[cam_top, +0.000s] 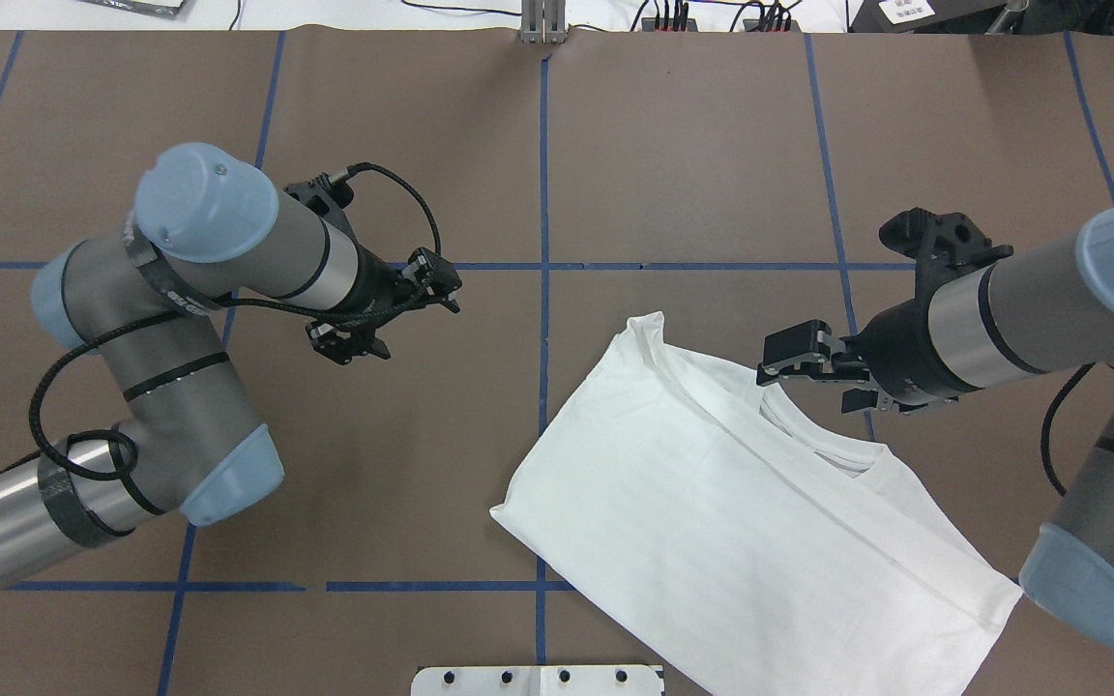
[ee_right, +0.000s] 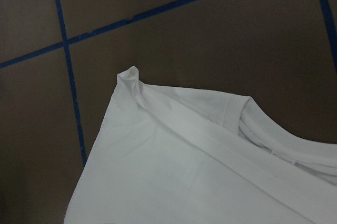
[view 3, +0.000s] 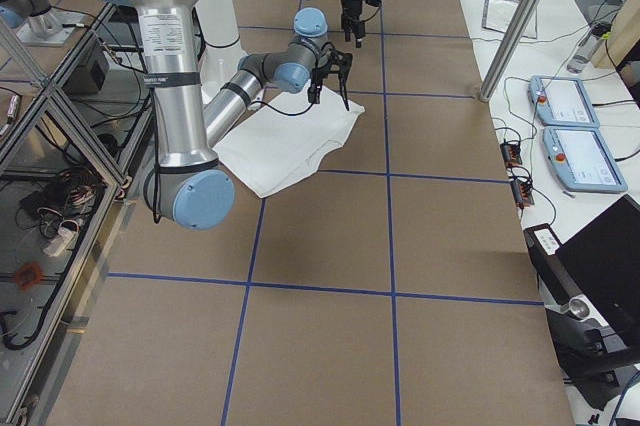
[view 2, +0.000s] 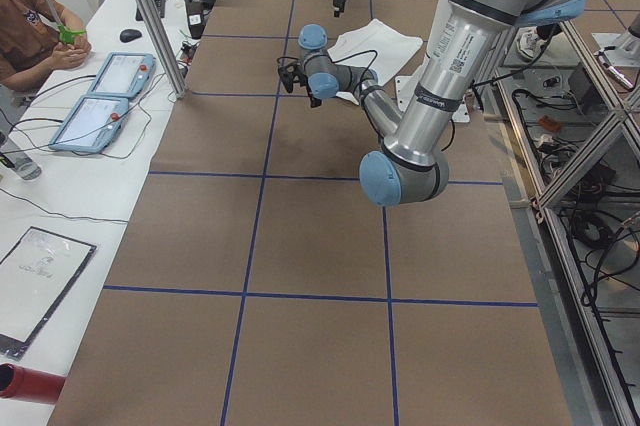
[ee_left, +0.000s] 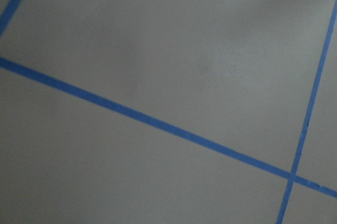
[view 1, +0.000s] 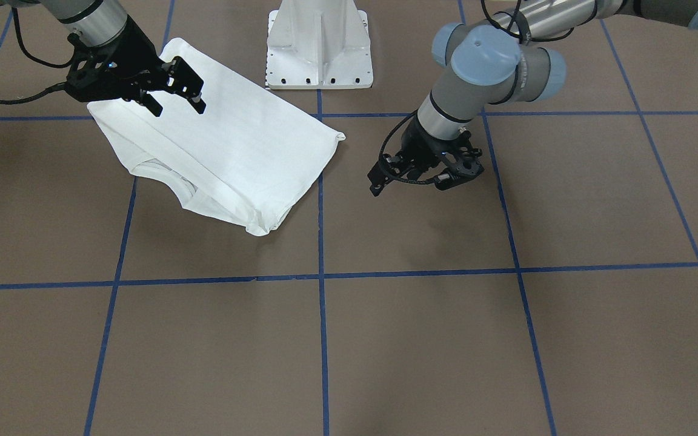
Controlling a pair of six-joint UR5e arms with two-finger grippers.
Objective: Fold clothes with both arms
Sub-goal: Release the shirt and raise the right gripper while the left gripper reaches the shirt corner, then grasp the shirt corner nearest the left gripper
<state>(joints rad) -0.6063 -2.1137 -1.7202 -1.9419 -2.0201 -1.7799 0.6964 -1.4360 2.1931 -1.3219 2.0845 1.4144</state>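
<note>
Overhead exterior showed the T-shirt [cam_top: 712, 503] part-folded at five o'clock on the bench [cam_top: 692, 145]. Your right hand [cam_top: 789, 362] hovered over its collar [cam_top: 823, 440], fingers spread and empty. Your left hand [cam_top: 412, 295] sat at nine o'clock, open and empty. For an even fold, you probably needed both hands pinching matching corners.

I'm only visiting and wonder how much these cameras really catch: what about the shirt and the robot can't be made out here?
- Sleeves of the shirt: lost among the folded layers in every view.
- Shirt's near edge, overhead view: cut off by the picture's bottom edge.
- Left wrist view: only blurred table and blue tape.
</note>
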